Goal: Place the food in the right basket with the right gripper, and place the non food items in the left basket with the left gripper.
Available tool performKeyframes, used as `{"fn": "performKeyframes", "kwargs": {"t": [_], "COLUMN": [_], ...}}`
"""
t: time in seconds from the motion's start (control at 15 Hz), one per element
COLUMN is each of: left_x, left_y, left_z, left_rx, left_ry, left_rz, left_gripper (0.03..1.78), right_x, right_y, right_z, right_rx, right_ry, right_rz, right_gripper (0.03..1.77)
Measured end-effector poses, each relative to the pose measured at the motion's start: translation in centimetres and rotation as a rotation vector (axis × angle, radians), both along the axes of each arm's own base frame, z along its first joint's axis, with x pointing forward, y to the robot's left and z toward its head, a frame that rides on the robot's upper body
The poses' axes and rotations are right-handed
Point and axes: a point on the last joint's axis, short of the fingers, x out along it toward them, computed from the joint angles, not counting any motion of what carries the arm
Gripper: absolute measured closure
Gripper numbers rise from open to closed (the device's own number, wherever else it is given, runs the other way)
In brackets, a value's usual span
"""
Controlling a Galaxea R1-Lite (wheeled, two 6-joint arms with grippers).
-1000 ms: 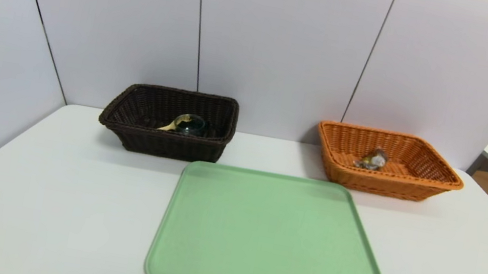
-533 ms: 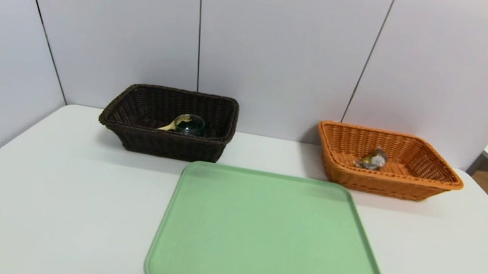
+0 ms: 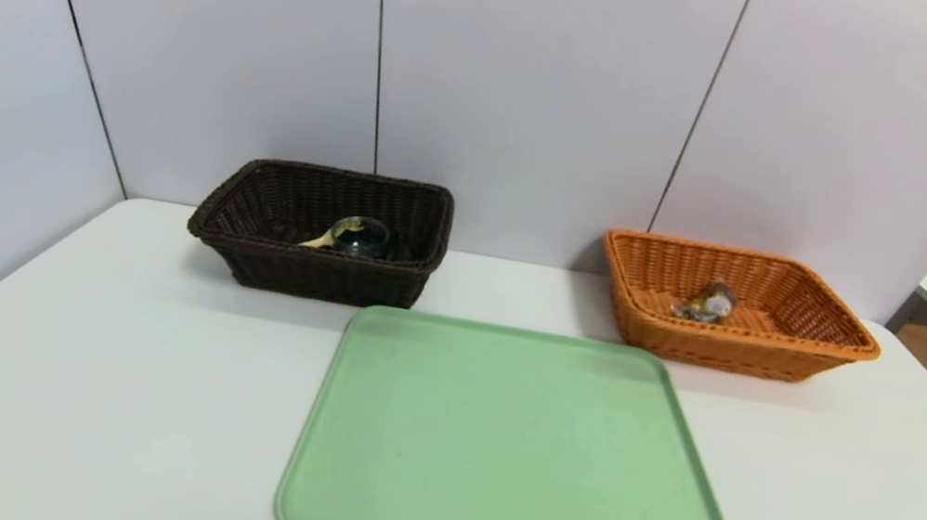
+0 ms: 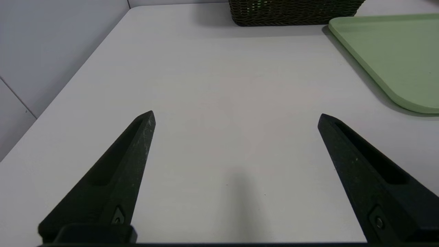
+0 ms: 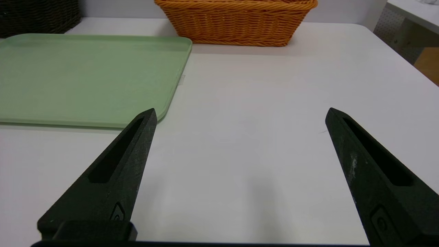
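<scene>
We find the cookie roll (image 3: 704,302) lying in the orange-tan wicker basket (image 3: 829,329); yellow-headed fork (image 3: 318,239) and glass cup (image 3: 362,236) sit in the dark brown wicker basket (image 3: 245,214). Green tray (image 3: 520,458) bare (sorting looks finished). Left gripper (image 4: 236,115) and right gripper (image 5: 241,110) hover over the white counter (image 3: 75,383), jaws released, holding nothing.

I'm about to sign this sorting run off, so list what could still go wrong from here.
1. The small clear glass cup and the yellow-headed fork lie touching in the dark brown woven basket; moving the basket could knock them together.
2. The clear-wrapped cookie roll is round and could roll about in the orange-tan woven basket if it is carried.
3. Both the left gripper and right gripper, open, sit low over the white table; a careless restart might scrape it.
</scene>
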Motion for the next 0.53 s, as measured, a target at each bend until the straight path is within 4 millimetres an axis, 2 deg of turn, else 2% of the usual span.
{"fn": "performKeyframes", "kwargs": {"t": [0.53], "left_x": [0.00], "left_y": [0.00], "left_z": [0.00], "left_rx": [0.000], "left_ry": [0.000], "left_rz": [0.000], "left_gripper": [0.12], "right_x": [0.00], "right_y": [-0.03], "right_z": [0.01], "right_rx": [0.008], "right_ry": [-0.001], "right_rz": [-0.016], "right_gripper": [0.10]}}
